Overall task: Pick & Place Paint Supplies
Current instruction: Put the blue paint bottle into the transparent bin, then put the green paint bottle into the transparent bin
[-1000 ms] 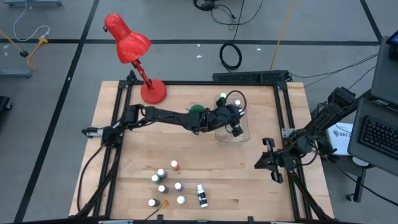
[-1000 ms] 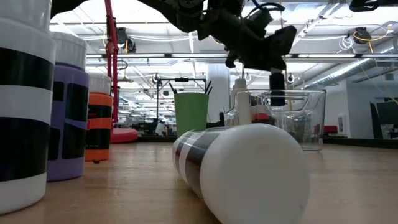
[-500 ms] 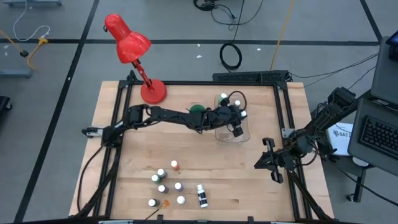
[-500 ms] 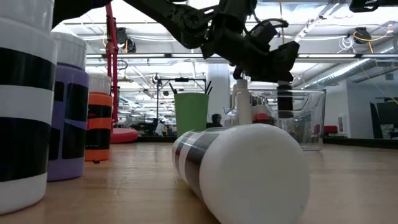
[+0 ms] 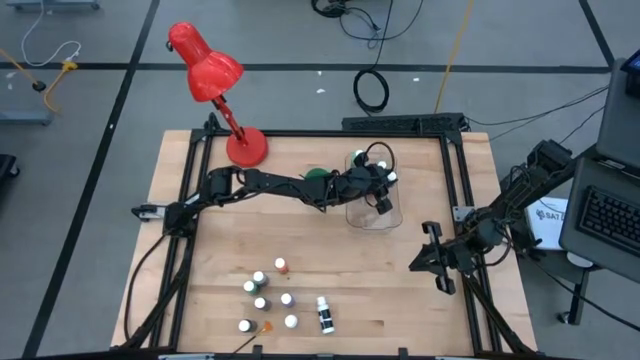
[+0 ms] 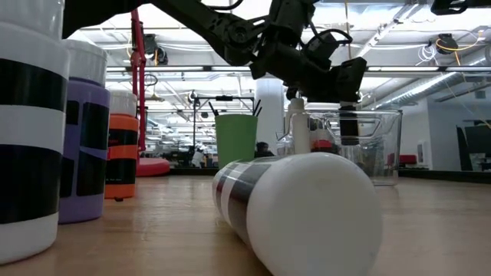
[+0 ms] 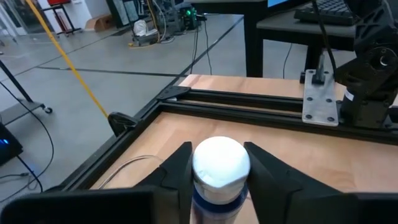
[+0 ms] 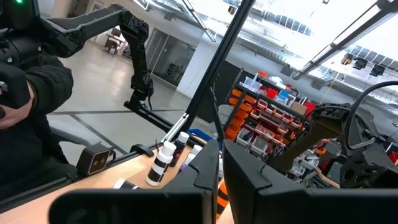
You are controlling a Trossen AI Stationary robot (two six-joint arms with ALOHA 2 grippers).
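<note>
My left gripper (image 5: pixel 384 204) reaches from the table's left over the clear plastic bin (image 5: pixel 372 214) and is opening around a small white-capped paint bottle (image 7: pixel 220 164). In the low view this bottle (image 6: pixel 349 127) hangs inside the bin's mouth. More small paint bottles (image 5: pixel 266 296) stand on their bases near the table's front edge. A black-and-white bottle (image 5: pixel 323 314) lies on its side among them. A taller white bottle (image 6: pixel 298 127) stands in the bin. My right gripper (image 5: pixel 420 262) waits shut at the table's right side. My left gripper has the small bottle between its two fingers, one on each side of the white cap (image 7: pixel 199 167). The fingers come from the table's left, slanting a little downward. The bottle stays upright, its dark body below the fingers, clear of the bin's floor.
A green cup (image 5: pixel 318 176) with thin dark brushes (image 6: pixel 257 110) stands just left of the bin. A red desk lamp (image 5: pixel 215 85) stands at the far left. Black rails (image 5: pixel 300 134) frame the table. Bare wood lies between the bin and the front bottles.
My left gripper has sunk a little toward the bin and drifted slightly toward the table's right edge. It carries the small bottle down into the bin's mouth, and the bottle stays upright between the fingers.
</note>
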